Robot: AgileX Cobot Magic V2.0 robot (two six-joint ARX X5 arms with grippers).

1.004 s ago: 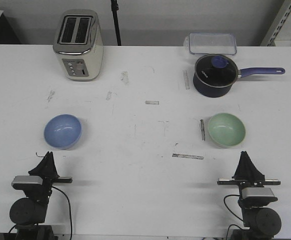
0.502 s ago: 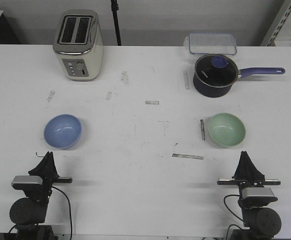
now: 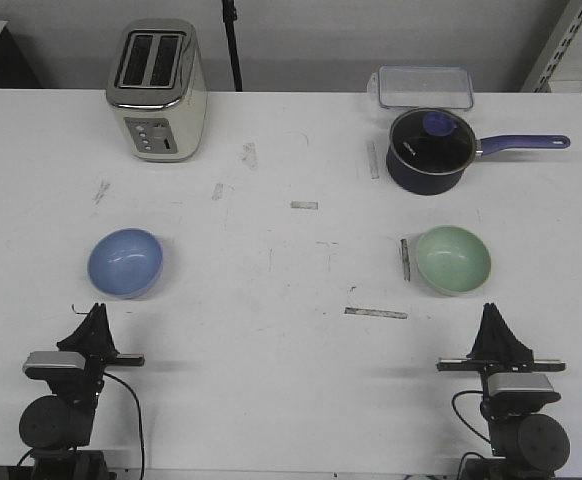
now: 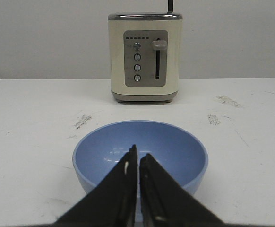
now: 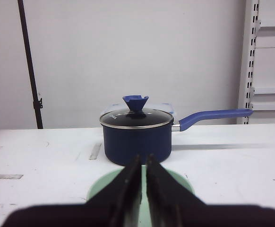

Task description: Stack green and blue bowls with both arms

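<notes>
The light blue bowl (image 3: 125, 263) sits upright on the white table (image 3: 271, 330) at the left; it also shows in the left wrist view (image 4: 175, 146). The pale green bowl (image 3: 453, 260) sits upright at the right and shows partly behind the fingers in the right wrist view (image 5: 175, 182). My left gripper (image 3: 96, 312) is shut and empty, near the table's front edge, a little short of the blue bowl (image 4: 138, 153). My right gripper (image 3: 492, 312) (image 5: 143, 158) is shut and empty, a little short of the green bowl.
A cream toaster (image 3: 157, 90) stands at the back left. A dark navy saucepan (image 3: 429, 150) with a glass lid and purple handle stands behind the green bowl, with a clear lidded box (image 3: 423, 86) behind it. Tape strips and scuff marks dot the table.
The right arm's wrist has shifted very slightly toward the right; the bowls and the left arm have not moved.
</notes>
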